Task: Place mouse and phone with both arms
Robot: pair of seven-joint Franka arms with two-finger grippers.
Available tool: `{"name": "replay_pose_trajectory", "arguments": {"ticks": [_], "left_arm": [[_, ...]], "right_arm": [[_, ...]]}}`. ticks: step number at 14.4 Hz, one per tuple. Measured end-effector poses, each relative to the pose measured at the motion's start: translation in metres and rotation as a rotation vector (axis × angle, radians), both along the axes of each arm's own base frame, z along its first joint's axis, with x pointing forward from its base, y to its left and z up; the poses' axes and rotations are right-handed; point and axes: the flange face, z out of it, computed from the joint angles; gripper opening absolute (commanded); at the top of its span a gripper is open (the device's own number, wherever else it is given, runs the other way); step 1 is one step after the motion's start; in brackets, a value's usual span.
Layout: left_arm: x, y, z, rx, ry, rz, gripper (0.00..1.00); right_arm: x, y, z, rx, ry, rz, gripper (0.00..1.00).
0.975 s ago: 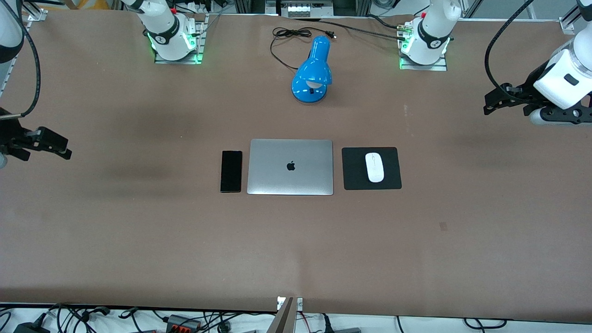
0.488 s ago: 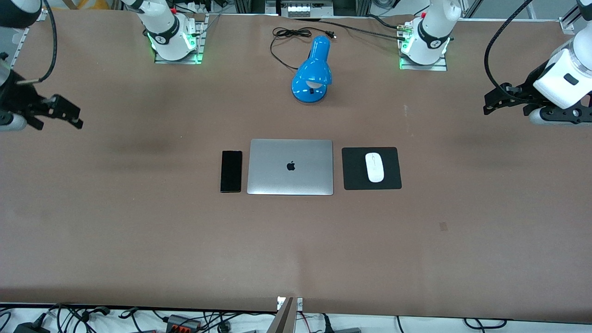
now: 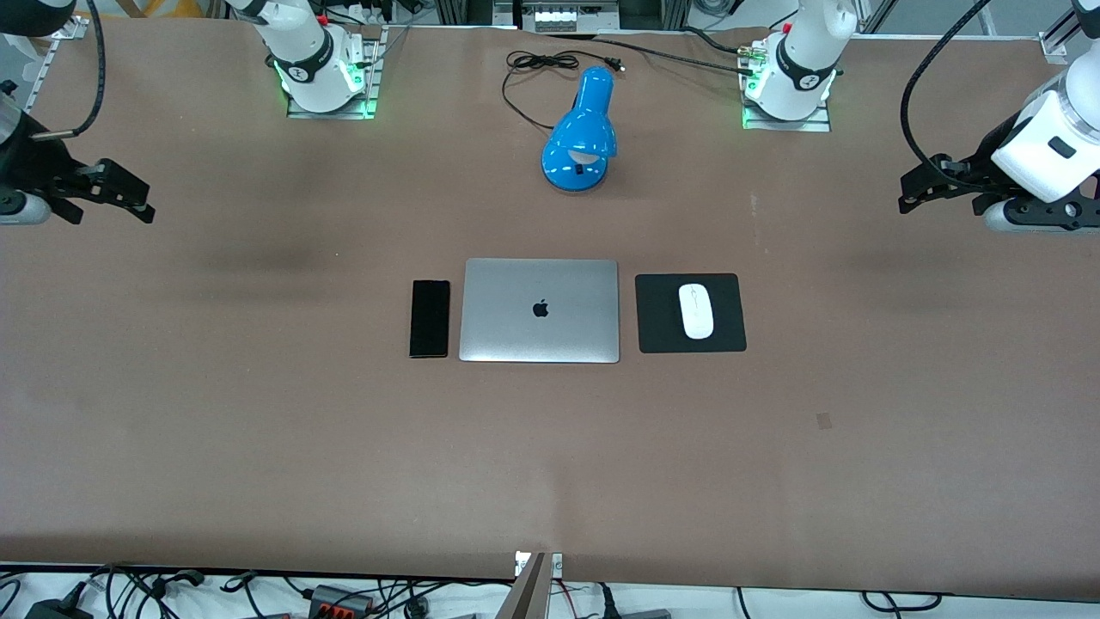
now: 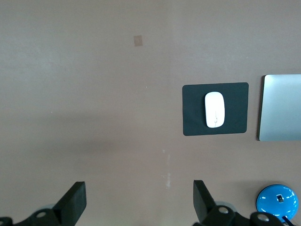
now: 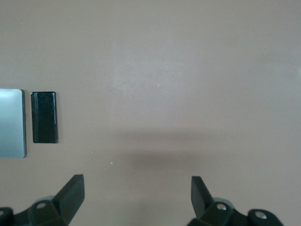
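Nearest the front camera: bare brown table [image 3: 550, 464], nothing on it but a small tape mark.

Mid-table, one row. Phone [image 3: 430, 318] flat, face up, just beside the closed silver laptop [image 3: 540, 310] on the side toward the right arm's end, long edge parallel to the laptop's edge, narrow gap between. Mouse [image 3: 696, 310] centred on the black mouse pad [image 3: 657, 314], which sits just beside the laptop toward the left arm's end. Reads as a finished desk layout: each item already squared up at its spot, so placement judged done or nearly so.

Farther from the camera: blue desk lamp [image 3: 581, 137] lying with its black cord [image 3: 524, 77] looped toward the table edge. Well apart from the row, no obstruction.

Right gripper [image 3: 133, 202] raised over bare table at the right arm's end, fingers spread wide, nothing between them; phone visible well off in its wrist view. Left gripper [image 3: 921, 191] raised over bare table at the left arm's end, fingers likewise spread and empty. Both well apart from the row, consistent with a parked, waiting pose. Nothing between either gripper and its item.
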Motion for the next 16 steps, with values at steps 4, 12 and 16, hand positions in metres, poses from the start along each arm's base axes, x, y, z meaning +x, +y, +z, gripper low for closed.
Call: {"name": "replay_pose_trajectory", "arguments": {"ticks": [4,12,16], "left_arm": [[0.000,0.000,0.000,0.000,0.000,0.000,1.00],[0.000,-0.001,0.000,0.000,0.003,-0.001,1.00],[0.000,-0.001,0.000,0.000,0.004,-0.001,1.00]], "right_arm": [[-0.001,0.002,0.000,0.000,0.010,0.003,1.00],[0.000,0.006,0.003,-0.002,0.003,0.011,1.00],[0.000,0.009,0.004,-0.002,0.003,0.017,1.00]]}}
